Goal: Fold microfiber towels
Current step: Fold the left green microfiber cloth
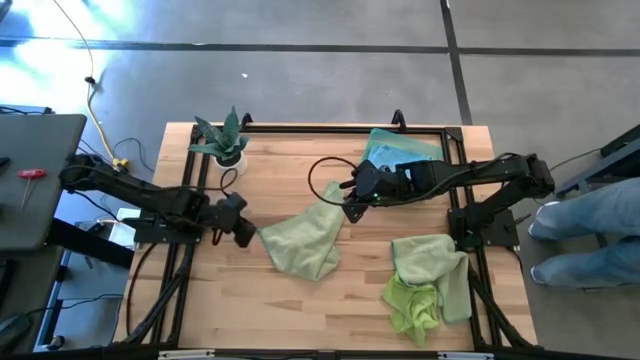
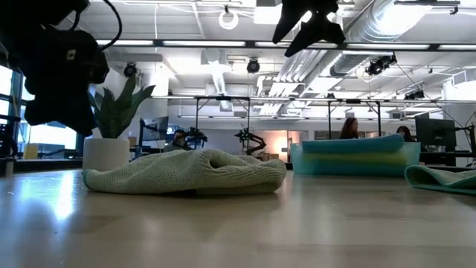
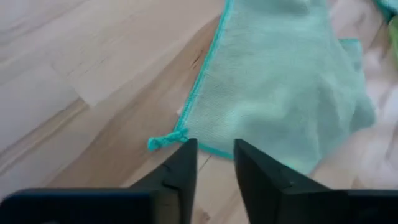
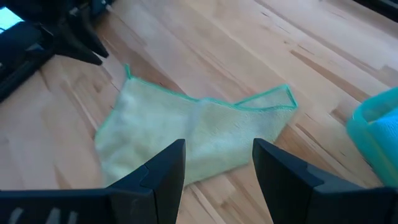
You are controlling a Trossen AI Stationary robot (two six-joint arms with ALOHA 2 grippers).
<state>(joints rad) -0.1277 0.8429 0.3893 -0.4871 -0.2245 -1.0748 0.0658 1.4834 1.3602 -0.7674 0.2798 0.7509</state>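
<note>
Fingers first: my left gripper (image 3: pixel 211 163) hangs just off a corner of the pale sage green towel (image 1: pixel 302 238), its two dark fingers (image 3: pixel 180 168) parted by a narrow gap with nothing between them; the towel's teal-stitched corner tag (image 3: pixel 166 140) lies just beyond the tips, apart from them.

Item two: my right gripper (image 4: pixel 217 168) hovers above the same towel's opposite side, fingers (image 4: pixel 283 171) partly spread and empty. The cloth lies slack and rumpled on the wooden table (image 1: pixel 330 300) between my two sets of fingers, one corner folded up near the right tips.

Item three: beside the right gripper, farther back, a see-through teal bin with a blue cloth in it sits at the table's far edge.

Item four: nearer the front, past my right arm, a loose heap of towels (image 1: pixel 428 285), sage over lime green.

Item five: beyond my left fingers, a small spiky plant (image 1: pixel 224 140) in a white pot at the far corner.

Item six: a person's legs (image 1: pixel 585 225) beside the table, past my right arm.
</note>
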